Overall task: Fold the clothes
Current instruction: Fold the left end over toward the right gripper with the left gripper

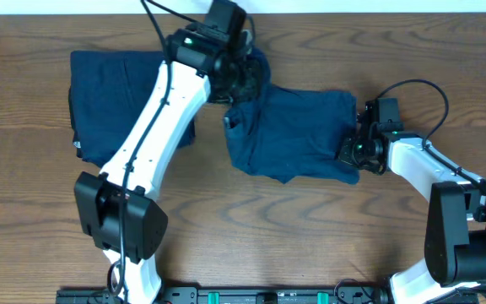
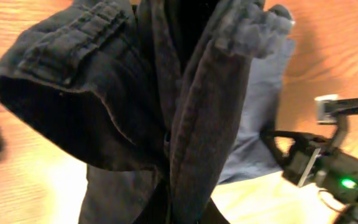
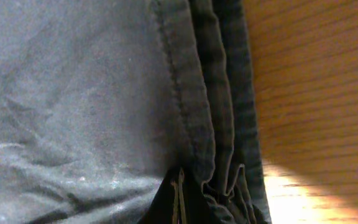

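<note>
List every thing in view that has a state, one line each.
middle navy garment: unfolded, rumpled, one end bunched, gripped at both ends.
left navy garment: folded bundle, lying flat, no pincer on it.
left pincer: shut on the middle navy garment's bunched end.
right pincer: shut on its right hem.

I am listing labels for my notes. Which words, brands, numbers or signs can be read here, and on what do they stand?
No text can be read in any view.
The spread garment shows only seams and stitching, no label.
The folded garment shows plain dark fabric, nothing legible.
</note>
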Robot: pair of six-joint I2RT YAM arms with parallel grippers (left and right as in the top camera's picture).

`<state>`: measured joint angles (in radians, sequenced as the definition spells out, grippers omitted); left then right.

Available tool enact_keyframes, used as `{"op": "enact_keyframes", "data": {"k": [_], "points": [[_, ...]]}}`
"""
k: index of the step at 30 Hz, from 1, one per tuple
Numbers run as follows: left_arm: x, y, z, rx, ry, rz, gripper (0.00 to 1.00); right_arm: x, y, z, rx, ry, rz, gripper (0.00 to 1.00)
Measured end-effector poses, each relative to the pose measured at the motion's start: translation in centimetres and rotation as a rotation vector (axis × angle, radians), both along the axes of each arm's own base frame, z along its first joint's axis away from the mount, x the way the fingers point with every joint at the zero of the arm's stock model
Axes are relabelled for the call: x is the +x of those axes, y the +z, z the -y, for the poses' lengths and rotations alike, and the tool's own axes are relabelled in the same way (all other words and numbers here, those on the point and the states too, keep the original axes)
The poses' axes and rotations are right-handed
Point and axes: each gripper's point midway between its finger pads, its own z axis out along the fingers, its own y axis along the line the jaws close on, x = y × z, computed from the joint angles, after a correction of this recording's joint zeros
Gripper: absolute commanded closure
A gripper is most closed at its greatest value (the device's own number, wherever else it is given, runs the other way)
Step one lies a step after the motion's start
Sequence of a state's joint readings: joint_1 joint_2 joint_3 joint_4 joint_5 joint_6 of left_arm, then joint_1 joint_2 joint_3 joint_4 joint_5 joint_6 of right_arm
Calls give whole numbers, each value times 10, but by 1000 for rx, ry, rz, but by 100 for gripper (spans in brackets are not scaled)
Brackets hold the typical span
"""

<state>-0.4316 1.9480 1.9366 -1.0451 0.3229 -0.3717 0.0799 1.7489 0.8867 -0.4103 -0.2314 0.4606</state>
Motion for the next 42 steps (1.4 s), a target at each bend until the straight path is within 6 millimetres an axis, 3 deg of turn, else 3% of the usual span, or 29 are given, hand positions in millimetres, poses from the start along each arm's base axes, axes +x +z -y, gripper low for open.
{"op": "enact_keyframes", "data": {"k": [10, 15, 21, 42], "points": [[-19, 6, 54, -50, -85, 32, 94, -11, 0, -33, 50, 71, -21, 99], [-21, -7, 64, -40, -103, 14, 94, -15, 0, -45, 53, 101, -25, 99], [-23, -33, 73, -14, -118, -37, 94, -15, 0, -45, 55, 101, -25, 99], [-38, -78, 119, -4, -162, -93, 94, -15, 0, -46, 56, 101, -23, 99]]}}
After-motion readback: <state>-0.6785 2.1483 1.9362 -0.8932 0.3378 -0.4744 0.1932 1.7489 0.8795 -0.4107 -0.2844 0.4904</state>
